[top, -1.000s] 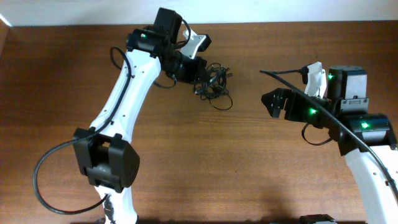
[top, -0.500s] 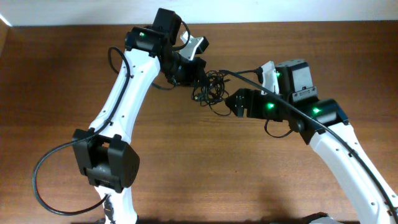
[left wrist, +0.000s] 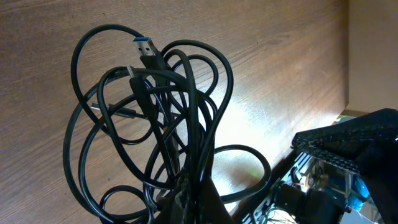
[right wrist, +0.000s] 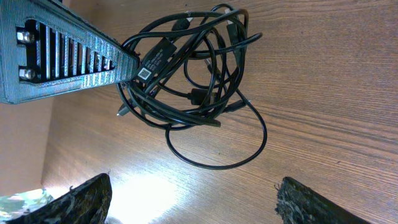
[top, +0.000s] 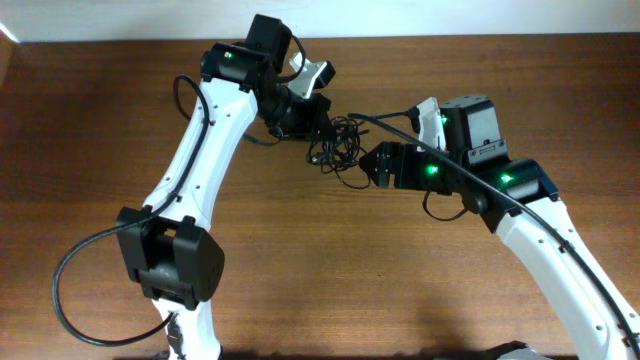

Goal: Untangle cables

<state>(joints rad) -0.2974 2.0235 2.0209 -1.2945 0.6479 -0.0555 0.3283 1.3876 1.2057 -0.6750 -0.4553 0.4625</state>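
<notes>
Cables (top: 340,140) hang as one black knotted clump above the brown wooden bench (top: 330,270), near its far edge and about midway along that edge. The left end effector (top: 320,127) is closed tight on the clump's left side. In the left wrist view the cords (left wrist: 180,124) run together into a bundle at the bottom of the picture, where the fingers pinch them, and fan out above into overlapping loops. One plug with a blue insert (left wrist: 144,48) stands out at the top of the tangle.

The right end effector (top: 372,164) is just beside the clump's right side, pointing at it with its jaws wide and nothing between them. In its wrist view both fingertips (right wrist: 78,199) show at the lower corners, well apart. The cables (right wrist: 193,68) lie beyond them, not touching either one. The left end effector's ribbed black finger (right wrist: 68,56) comes in from the upper left and meets the cords at a small white label (right wrist: 144,72). A single large loop (right wrist: 217,143) trails out of the knot toward the right end effector and hangs above the wood. The rest of the clump is lifted off the bench too.
</notes>
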